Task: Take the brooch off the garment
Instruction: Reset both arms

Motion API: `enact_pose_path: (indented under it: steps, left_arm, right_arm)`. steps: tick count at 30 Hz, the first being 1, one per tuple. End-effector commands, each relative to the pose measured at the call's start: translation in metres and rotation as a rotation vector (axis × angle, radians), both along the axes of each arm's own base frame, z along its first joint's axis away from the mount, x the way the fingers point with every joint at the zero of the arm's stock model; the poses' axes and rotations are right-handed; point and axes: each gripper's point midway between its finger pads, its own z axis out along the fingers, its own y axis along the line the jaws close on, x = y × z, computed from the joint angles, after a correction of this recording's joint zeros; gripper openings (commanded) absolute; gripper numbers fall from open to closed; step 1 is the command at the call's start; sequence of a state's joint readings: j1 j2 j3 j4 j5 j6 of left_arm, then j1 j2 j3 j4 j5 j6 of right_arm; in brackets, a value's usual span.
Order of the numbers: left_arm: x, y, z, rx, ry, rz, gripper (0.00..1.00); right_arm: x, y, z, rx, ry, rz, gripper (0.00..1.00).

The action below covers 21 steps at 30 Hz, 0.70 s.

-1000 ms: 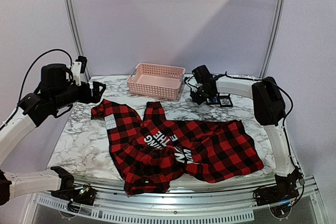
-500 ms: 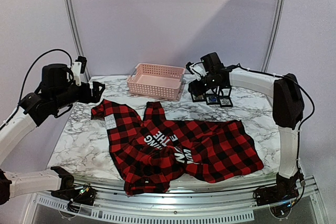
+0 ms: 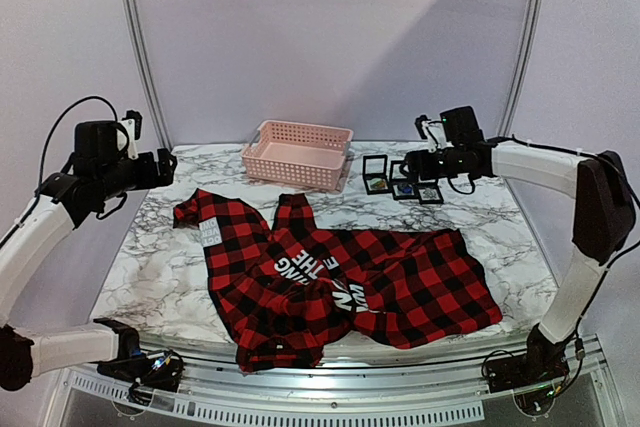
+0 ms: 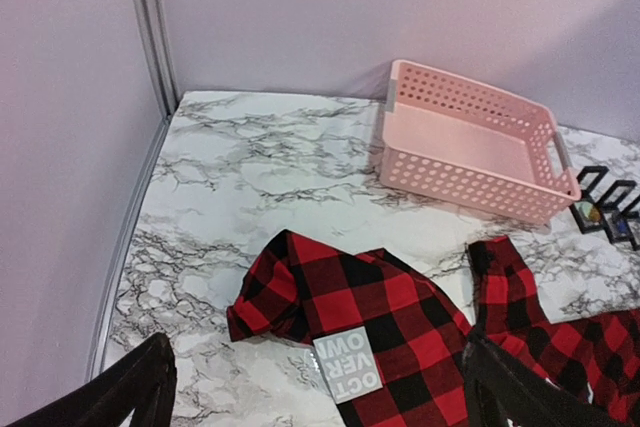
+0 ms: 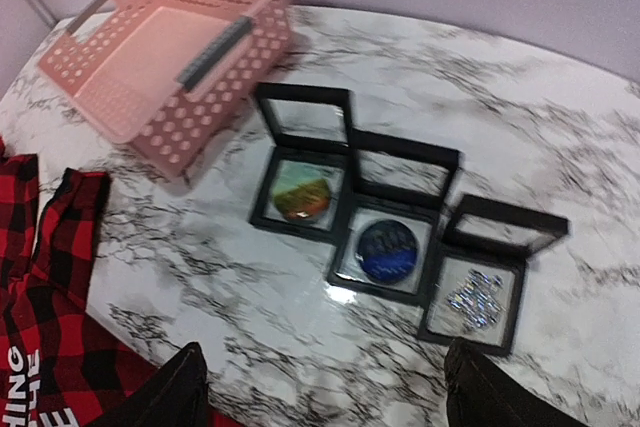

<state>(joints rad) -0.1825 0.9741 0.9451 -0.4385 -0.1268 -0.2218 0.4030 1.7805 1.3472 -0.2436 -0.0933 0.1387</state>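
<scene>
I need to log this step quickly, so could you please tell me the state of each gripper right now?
Left gripper: open, holding nothing.
Right gripper: open, holding nothing.

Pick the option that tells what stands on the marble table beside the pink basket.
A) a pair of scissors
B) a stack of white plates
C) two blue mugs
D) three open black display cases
D: the right wrist view shows three open black display cases standing in a row just beside the pink basket.
</scene>
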Motion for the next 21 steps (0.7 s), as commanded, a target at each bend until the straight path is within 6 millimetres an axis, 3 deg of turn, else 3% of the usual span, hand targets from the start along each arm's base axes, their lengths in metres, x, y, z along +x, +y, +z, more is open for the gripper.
enact_pose_path:
  steps: [1,4,6,9,10,14,17,21]
  left_arm:
    - [0.006,0.02,-0.011,-0.075,0.021,0.062,1.0]
    - [0.006,0.035,-0.006,-0.099,-0.005,0.105,1.0]
    - [0.004,0.039,0.0,-0.097,-0.039,0.116,0.99]
    - [-0.001,0.042,0.014,-0.067,-0.097,0.116,1.0]
    - [-0.003,0.044,0.018,-0.053,-0.115,0.125,1.0]
    - [-0.013,0.059,0.03,-0.044,-0.187,0.215,1.0]
    - [-0.018,0.055,0.038,-0.104,-0.243,0.204,0.99]
    - [-0.024,0.055,0.023,-0.216,-0.271,0.245,1.0]
  right_arm:
    - [-0.005,-0.052,0.025,0.095,-0.046,-0.128,0.8]
    - [-0.018,-0.09,0.024,0.116,-0.061,-0.211,0.81]
    - [-0.028,-0.114,0.038,0.14,-0.112,-0.272,0.81]
    - [-0.042,-0.139,0.043,0.123,-0.186,-0.351,0.82]
    - [-0.048,-0.143,0.054,0.129,-0.236,-0.364,0.82]
    - [-0.073,-0.153,0.063,0.172,-0.369,-0.391,0.83]
    - [-0.091,-0.156,0.071,0.224,-0.455,-0.391,0.83]
    - [-0.108,-0.158,0.063,0.254,-0.515,-0.387,0.83]
